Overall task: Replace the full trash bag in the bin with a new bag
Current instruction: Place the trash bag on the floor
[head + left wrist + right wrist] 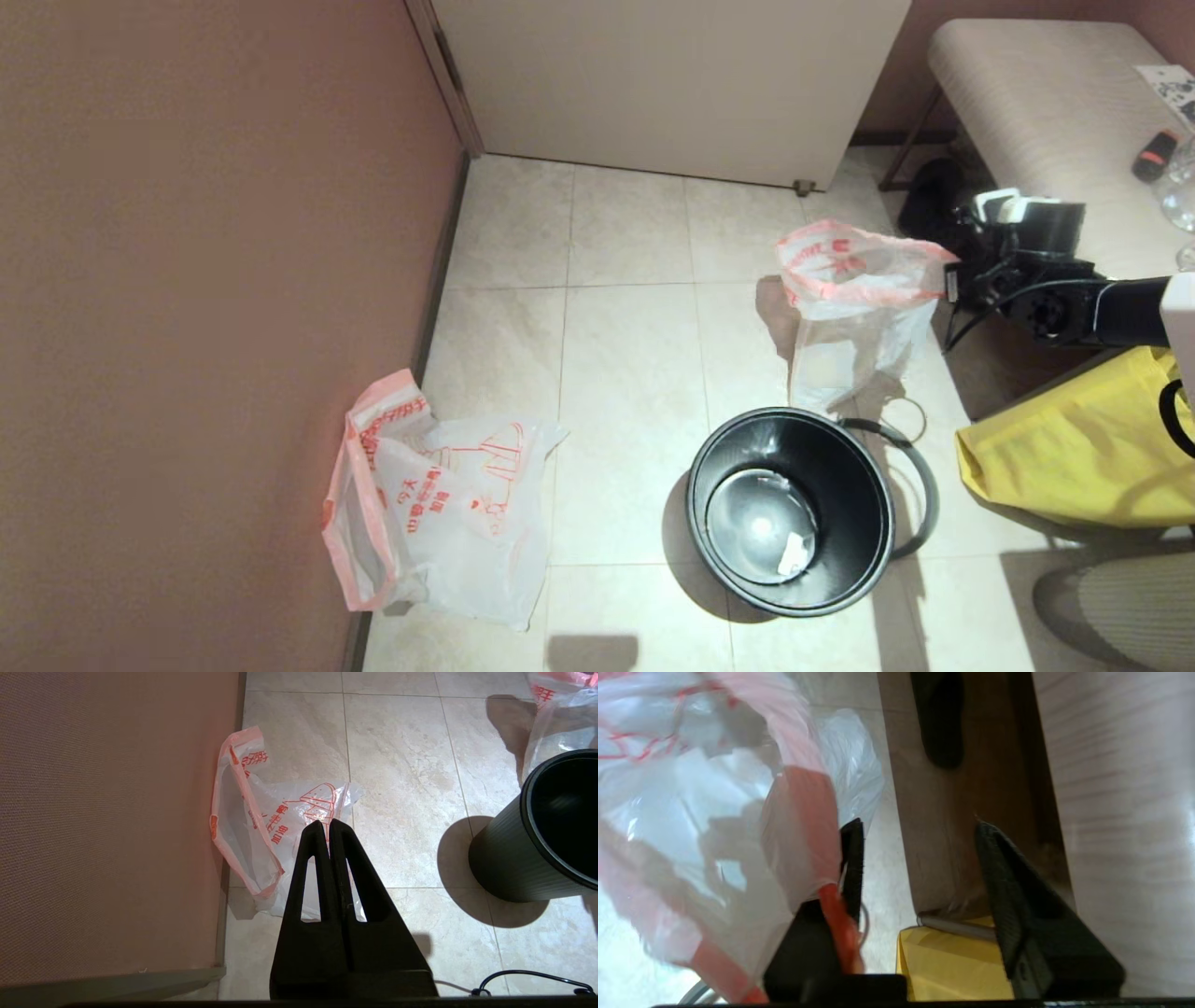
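Standing upright just beside the right gripper [915, 858] — its thin translucent film and pink-red rim draped against one finger [852, 868], the jaws spread wide with nothing between them — is the full trash bag [854, 303], beyond the bin [789, 509]. That bin is round, glossy black and unlined, its loose grey ring [920, 485] slumped on the tiled floor [625, 373] beside it, and the right arm reaches in level above a yellow bag [1083, 457]. Well apart, the left gripper [327, 828] hangs with fingers pressed together over the new bag [439, 495], crumpled flat against the wall [215, 280].
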`<state>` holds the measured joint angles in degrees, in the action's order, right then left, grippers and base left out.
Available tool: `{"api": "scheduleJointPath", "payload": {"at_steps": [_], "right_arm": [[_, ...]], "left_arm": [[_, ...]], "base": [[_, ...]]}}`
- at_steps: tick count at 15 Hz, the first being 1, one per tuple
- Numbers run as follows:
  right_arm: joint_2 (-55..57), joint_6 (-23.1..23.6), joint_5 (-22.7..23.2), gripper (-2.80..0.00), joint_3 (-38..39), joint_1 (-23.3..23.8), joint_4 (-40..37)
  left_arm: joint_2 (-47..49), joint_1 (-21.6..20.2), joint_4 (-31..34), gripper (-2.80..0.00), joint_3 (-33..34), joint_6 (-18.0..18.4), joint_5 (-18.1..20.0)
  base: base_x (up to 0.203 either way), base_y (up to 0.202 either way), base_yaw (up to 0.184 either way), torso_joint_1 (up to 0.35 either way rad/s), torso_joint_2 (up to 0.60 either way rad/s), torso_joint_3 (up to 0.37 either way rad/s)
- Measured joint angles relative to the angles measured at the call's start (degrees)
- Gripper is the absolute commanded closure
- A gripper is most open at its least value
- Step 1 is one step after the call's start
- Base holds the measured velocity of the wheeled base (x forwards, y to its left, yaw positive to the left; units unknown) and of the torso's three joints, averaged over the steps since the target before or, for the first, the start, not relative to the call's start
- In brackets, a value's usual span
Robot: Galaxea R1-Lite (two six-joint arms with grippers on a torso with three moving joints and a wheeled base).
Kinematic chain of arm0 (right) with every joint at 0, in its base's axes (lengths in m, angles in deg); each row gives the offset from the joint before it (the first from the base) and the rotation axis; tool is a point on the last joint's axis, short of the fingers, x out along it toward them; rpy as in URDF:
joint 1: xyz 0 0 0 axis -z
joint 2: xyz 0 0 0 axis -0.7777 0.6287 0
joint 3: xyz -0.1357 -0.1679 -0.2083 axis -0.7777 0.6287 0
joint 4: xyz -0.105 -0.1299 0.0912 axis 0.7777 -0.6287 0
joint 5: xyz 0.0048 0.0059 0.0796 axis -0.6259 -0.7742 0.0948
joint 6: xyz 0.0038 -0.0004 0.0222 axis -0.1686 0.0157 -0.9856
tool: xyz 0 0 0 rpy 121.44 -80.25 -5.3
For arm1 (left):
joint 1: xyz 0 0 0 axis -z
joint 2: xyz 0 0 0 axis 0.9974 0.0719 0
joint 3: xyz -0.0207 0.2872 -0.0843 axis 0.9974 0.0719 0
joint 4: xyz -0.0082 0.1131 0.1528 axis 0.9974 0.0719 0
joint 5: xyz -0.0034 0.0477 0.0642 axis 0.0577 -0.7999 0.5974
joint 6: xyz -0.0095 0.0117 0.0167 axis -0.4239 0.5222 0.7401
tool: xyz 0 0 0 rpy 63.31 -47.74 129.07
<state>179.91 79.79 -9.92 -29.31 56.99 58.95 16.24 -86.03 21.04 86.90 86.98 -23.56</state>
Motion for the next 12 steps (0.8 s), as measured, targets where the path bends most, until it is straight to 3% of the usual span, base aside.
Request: {"api": "scheduleJointPath", "payload": {"at_steps": [3, 6, 9, 11, 12], "right_arm": [[-8.2, -2.2, -1.5, -2.8, 2.5, -0.7, -10.2], [-20.6, -7.7, -3.2, -2.8, 5.7, -2.5, -32.4], [-28.0, -21.8, -3.8, -2.8, 8.1, -5.3, -58.6], [-28.3, -29.7, -3.0, -2.8, 9.0, -6.1, -69.2], [-28.1, -33.3, -0.1, -2.8, 9.1, -6.5, -70.0]], "left_arm": [[0.0, 0.0, 0.0, 0.0, 0.0, 0.0, 0.0], [0.0, 0.0, 0.0, 0.0, 0.0, 0.0, 0.0], [0.0, 0.0, 0.0, 0.0, 0.0, 0.0, 0.0], [0.0, 0.0, 0.0, 0.0, 0.0, 0.0, 0.0], [0.0, 0.0, 0.0, 0.0, 0.0, 0.0, 0.0]], "base": [[0.0, 0.0, 0.0, 0.0, 0.0, 0.0], [0.0, 0.0, 0.0, 0.0, 0.0, 0.0], [0.0, 0.0, 0.0, 0.0, 0.0, 0.0], [0.0, 0.0, 0.0, 0.0, 0.0, 0.0], [0.0, 0.0, 0.0, 0.0, 0.0, 0.0]]}}
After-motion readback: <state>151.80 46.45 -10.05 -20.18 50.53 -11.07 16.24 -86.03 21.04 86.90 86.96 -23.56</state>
